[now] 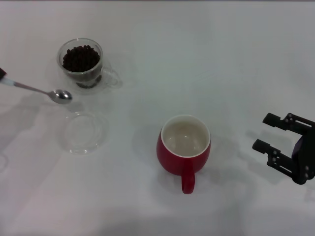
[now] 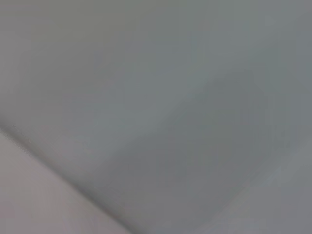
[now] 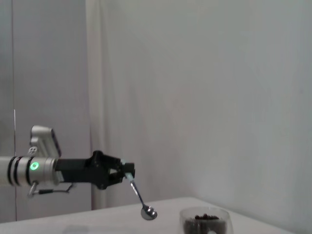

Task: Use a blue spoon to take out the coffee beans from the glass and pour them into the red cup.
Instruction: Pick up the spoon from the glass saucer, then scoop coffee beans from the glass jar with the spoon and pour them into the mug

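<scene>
The glass (image 1: 81,64) stands at the far left, full of coffee beans (image 1: 80,58); it also shows in the right wrist view (image 3: 205,222). The blue spoon (image 1: 47,92) hangs tilted, bowl down and empty, just left of the glass and above the table. My left gripper (image 3: 122,171) is shut on the spoon's handle, seen in the right wrist view, where the spoon (image 3: 141,200) points down. In the head view only the gripper's tip shows at the left edge. The red cup (image 1: 184,146) stands in the middle, empty. My right gripper (image 1: 268,132) is open and idle at the right.
A flat round clear glass dish (image 1: 82,132) lies on the white table (image 1: 221,59) below the spoon, front of the glass. The left wrist view shows only a blurred grey surface.
</scene>
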{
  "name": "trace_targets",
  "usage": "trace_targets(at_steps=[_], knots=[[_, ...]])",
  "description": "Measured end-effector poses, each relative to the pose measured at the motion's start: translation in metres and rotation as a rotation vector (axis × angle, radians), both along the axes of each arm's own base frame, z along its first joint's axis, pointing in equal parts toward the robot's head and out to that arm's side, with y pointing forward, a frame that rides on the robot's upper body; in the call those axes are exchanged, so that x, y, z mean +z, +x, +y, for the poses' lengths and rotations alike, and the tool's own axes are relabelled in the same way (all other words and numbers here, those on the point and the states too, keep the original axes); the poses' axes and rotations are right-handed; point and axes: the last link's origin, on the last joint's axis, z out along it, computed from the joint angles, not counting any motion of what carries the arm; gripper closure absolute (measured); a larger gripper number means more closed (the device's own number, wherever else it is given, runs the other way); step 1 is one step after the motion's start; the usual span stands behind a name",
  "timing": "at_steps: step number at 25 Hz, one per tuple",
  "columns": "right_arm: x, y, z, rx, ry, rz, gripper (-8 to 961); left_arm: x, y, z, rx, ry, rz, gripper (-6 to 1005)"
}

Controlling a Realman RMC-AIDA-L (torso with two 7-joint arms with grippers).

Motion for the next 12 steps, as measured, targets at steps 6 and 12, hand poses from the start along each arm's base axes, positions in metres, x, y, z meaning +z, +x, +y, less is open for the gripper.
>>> trace_targets(at_steps=[6, 12], knots=[[-0.002, -0.011, 0.001, 0.06, 0.022, 0.031, 392, 0.033, 0.006, 0.026, -0.06, -0.034, 0.022, 868], [-0.003, -0.018, 0.007, 0.091, 0.034, 0.051, 392, 0.05, 0.018, 0.051, -0.081, -0.054, 0.022, 868]])
